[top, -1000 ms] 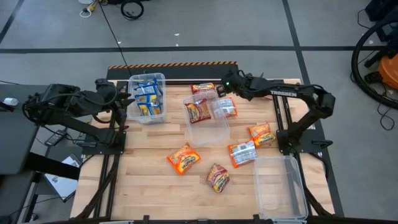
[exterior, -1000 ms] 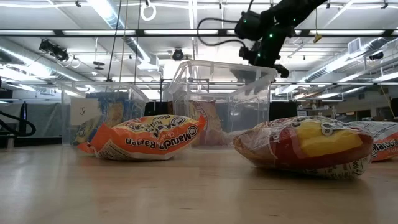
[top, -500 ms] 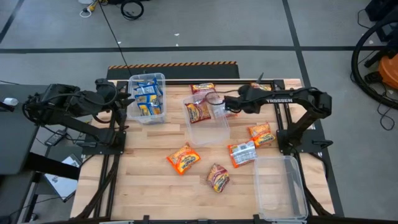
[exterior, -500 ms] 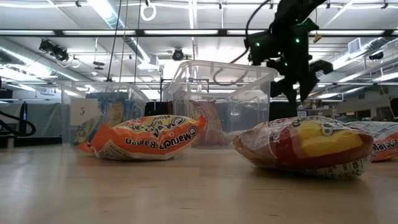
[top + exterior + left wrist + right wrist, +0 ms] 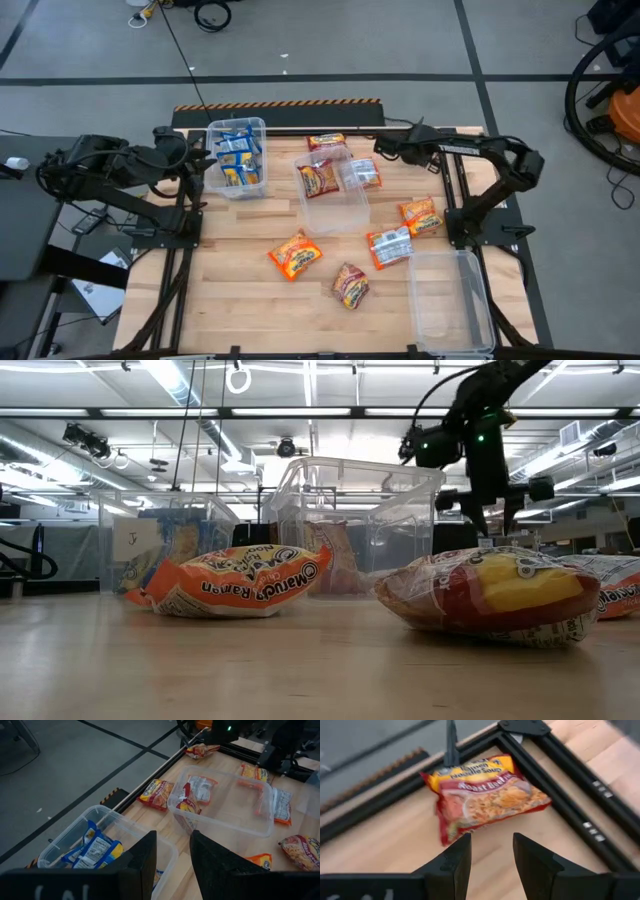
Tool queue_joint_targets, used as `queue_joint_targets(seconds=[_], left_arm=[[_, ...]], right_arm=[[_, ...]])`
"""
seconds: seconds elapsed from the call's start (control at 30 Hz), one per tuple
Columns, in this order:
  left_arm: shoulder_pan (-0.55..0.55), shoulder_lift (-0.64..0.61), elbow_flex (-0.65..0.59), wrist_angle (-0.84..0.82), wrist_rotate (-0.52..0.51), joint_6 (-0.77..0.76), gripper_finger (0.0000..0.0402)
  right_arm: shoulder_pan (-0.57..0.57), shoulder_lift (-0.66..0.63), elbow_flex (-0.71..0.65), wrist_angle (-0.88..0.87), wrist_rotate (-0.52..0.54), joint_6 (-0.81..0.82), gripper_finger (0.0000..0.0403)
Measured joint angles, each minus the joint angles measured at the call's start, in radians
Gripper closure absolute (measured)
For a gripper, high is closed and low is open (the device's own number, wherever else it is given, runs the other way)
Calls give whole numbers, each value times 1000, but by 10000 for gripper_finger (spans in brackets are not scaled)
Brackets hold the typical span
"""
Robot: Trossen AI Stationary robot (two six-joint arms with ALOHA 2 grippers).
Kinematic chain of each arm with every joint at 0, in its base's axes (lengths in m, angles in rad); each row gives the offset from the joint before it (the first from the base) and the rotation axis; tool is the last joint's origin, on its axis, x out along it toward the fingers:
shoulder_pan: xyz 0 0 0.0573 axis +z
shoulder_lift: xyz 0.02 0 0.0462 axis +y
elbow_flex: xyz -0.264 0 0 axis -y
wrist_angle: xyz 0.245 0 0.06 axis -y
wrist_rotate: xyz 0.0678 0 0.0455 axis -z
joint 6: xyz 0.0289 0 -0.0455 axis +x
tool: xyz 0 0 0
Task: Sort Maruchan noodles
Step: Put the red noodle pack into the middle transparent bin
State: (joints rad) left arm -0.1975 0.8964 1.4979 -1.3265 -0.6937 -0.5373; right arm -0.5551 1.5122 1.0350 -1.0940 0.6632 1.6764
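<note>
The right gripper (image 5: pixel 383 146) has swung back from over the middle bin (image 5: pixel 333 205) toward the table's right side, fingers apart and empty. The left gripper (image 5: pixel 172 851) waits open by the blue-packet bin (image 5: pixel 250 127). A red-and-yellow packet (image 5: pixel 487 795), flat and crinkly, lies before the right fingers at the far rail

1. Blue-and-yellow packets (image 5: pixel 233 160): upright together inside far-left clear bin.
2. Red-and-yellow packets: one (image 5: pixel 320 180) in middle bin, one (image 5: pixel 350 286) flat near front.
3. Orange packet (image 5: pixel 295 254): flat, centre table.
</note>
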Motion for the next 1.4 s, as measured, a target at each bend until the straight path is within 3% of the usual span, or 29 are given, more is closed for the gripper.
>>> queue_joint_targets(seconds=[0.1,0.4,0.6,0.73,0.87,1.1,1.27,1.4], left_arm=[[0,0,0,0,0,0,278],[0,0,0,0,0,0,278],[0,0,0,0,0,0,278],[0,0,0,0,0,0,278],[0,0,0,0,0,0,278],[0,0,0,0,0,0,278],[0,0,0,0,0,0,278],[0,0,0,0,0,0,278]], right_arm=[[0,-102,-83,80,-12,64,254],[62,-495,-454,225,3,475,254],[9,-633,-695,559,6,619,250],[-46,-642,-789,804,95,621,234],[-110,-629,-818,906,119,601,213],[-242,-548,-818,957,32,571,192],[-308,-450,-818,1049,-59,531,211],[-312,-409,-816,1101,-60,530,261]])
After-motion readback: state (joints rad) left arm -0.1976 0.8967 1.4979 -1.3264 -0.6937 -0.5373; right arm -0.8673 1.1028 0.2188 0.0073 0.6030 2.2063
